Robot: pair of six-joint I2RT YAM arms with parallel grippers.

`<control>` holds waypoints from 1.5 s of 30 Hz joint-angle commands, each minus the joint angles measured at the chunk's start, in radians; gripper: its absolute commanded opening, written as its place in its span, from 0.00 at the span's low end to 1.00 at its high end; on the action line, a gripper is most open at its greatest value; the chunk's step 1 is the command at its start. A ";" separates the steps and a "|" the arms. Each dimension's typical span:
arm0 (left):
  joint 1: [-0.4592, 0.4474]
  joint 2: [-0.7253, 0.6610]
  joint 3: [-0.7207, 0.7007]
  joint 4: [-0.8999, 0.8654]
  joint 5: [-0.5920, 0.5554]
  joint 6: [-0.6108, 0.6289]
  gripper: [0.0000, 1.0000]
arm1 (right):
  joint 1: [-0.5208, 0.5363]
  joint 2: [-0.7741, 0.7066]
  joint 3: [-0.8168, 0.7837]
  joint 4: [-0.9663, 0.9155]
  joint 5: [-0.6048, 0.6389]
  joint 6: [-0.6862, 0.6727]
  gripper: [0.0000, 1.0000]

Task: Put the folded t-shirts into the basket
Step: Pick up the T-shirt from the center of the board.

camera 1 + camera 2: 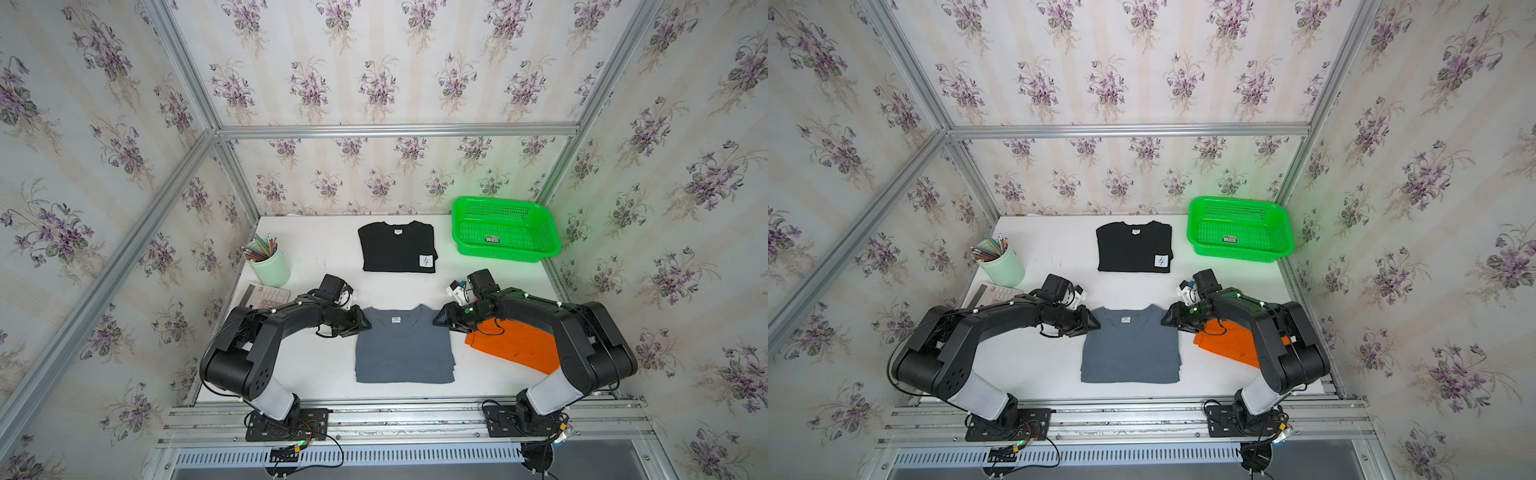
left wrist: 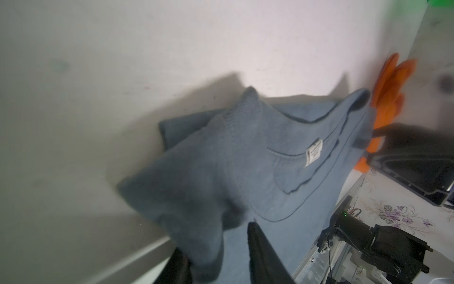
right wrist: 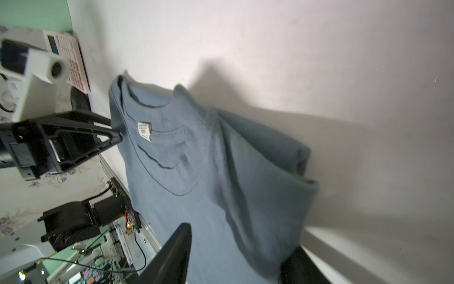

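left gripper (image 1: 367, 325): closing on the grey-blue tee (image 1: 403, 353) at one shoulder, jaws still part open
right gripper (image 1: 436, 322): straddling the other shoulder; grip cannot be told
tee location: lying on table (image 1: 316, 249), well apart from green basket (image 1: 498, 254)
risk: one corner slipping free, folds unravelling mid-carry

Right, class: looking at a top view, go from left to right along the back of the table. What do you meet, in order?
mint cup of pencils → black t-shirt → green basket
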 commanded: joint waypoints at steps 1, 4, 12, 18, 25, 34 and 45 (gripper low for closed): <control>-0.001 0.039 0.013 -0.018 -0.046 0.040 0.27 | -0.016 -0.010 0.016 -0.003 0.044 -0.003 0.58; 0.001 0.056 0.030 -0.019 -0.060 0.062 0.15 | -0.018 0.035 0.045 -0.014 0.071 -0.015 0.59; 0.009 0.018 0.031 0.034 -0.101 0.110 0.00 | -0.080 0.131 0.050 0.087 0.095 0.022 0.63; 0.012 0.024 0.028 0.091 -0.086 0.116 0.00 | -0.081 0.219 -0.012 0.275 -0.158 0.048 0.46; 0.024 -0.017 0.022 0.189 -0.045 0.129 0.00 | -0.094 0.147 -0.142 0.690 -0.341 0.199 0.03; 0.023 -0.140 0.042 0.349 0.139 0.200 0.00 | -0.150 -0.107 -0.151 0.850 -0.344 0.254 0.00; -0.021 -0.214 0.125 0.766 0.108 0.285 0.00 | -0.156 -0.417 0.000 0.724 -0.045 -0.041 0.00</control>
